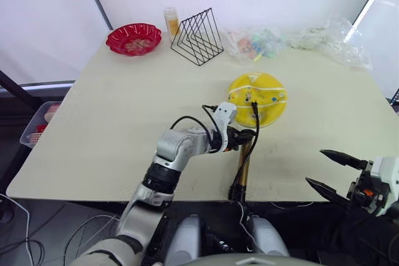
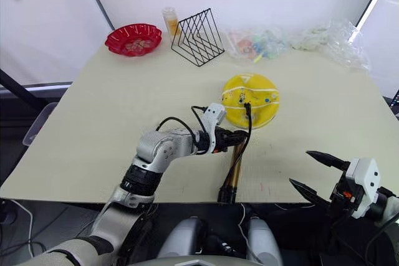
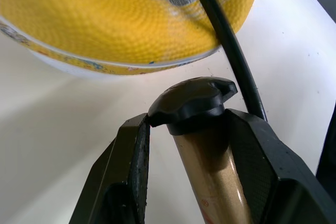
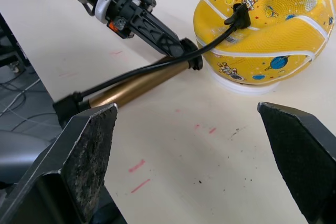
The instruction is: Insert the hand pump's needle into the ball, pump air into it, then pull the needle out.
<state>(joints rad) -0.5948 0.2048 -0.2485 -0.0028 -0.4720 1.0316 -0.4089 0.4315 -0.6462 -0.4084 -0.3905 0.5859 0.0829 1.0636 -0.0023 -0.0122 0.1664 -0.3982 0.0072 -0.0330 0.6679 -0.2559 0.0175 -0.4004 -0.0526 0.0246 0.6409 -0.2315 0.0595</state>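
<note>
The hand pump was held up off the worktop, its black base cap at the near edge and its gold-bronze barrel pointing away toward the ball. The right hand hovered beyond the near right edge of the worktop, well apart from the pump, with its two black fingers spread wide and nothing between them. The left hand reached in from the left and was closed on the far end of the pump barrel; in the left wrist view, its fingers pressed on either side of the barrel just under the black end cap. A thin black hose ran along the barrel, rose past the left hand and curved up onto the ball. The hose ended in a small black fitting seated against the upper surface of the ball; the needle itself could not be made out. The ball was yellow with white bands and small printed figures, and it rested on a white ring just beyond the pump's far end. At the far side of the worktop stood a black wire rack, a red basket to its left with a small bottle between them, and crumpled clear plastic bags to the right.
</note>
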